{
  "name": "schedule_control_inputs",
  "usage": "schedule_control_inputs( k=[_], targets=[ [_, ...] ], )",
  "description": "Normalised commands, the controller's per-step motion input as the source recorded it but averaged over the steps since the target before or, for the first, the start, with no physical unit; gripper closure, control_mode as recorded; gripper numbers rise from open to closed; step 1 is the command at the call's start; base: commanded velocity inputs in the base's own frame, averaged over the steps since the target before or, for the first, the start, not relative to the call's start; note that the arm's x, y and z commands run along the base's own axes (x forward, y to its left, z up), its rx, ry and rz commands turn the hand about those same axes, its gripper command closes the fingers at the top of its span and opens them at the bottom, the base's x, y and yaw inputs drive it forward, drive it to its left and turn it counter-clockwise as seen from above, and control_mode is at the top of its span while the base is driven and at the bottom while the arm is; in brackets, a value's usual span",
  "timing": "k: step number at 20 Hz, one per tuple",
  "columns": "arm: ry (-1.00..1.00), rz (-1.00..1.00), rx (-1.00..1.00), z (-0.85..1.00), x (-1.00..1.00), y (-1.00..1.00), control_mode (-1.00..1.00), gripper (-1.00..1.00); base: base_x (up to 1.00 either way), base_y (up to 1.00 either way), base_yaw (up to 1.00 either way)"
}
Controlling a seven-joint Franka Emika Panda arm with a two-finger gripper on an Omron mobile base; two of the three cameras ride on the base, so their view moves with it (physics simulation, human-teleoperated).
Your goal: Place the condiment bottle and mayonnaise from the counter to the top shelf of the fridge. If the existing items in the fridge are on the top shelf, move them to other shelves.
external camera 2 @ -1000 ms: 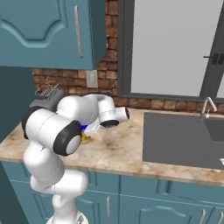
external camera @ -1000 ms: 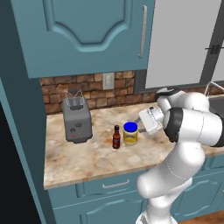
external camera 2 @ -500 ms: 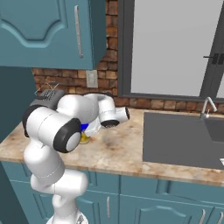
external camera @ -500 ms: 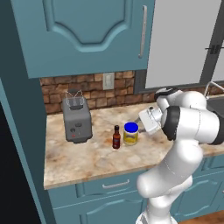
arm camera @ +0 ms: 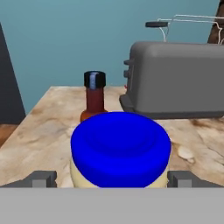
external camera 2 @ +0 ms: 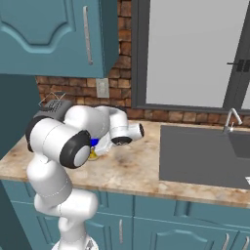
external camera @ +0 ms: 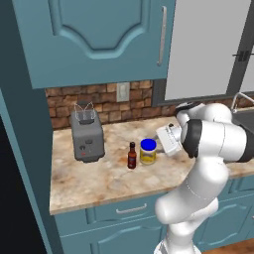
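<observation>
**Open gripper level with the mayonnaise jar**

The gripper (arm camera: 112, 178) is spread wide, holding nothing, its two fingertips (arm camera: 43, 178) standing either side of the mayonnaise (arm camera: 120, 151) without clear contact. The jar stands upright on the tabletop (external camera: 99, 173), blue lid on top, pale contents below. Just beside it stands the condiment bottle (external camera: 132, 156), upright, long axis vertical, cap on. A grey toaster (external camera: 87, 136) sits further along, near the brick wall (external camera: 109, 103).

Counter (external camera: 99, 183) bears toaster (external camera: 87, 138), condiment bottle (external camera: 132, 156), mayonnaise (external camera: 148, 151).
</observation>
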Motion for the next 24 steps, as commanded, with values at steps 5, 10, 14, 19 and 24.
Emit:
schedule_control_inputs(
  k=[5,10,14,19,24],
  targets=[
    [0.00,0.00,0.01,0.00,0.00,0.19,-1.00,-1.00,0.00,0.00,0.00],
    [0.00,0.00,0.00,0.00,0.12,0.13,-1.00,-1.00,0.00,0.00,0.00],
    [0.00,0.00,0.01,-0.13,0.06,0.19,-1.00,-1.00,0.00,0.00,0.00],
    [0.00,0.00,0.04,-0.18,0.04,0.11,-1.00,1.00,0.00,0.00,0.00],
    [-0.02,0.00,0.01,0.11,-0.08,-0.05,-1.00,1.00,0.00,0.00,0.00]
  ],
)
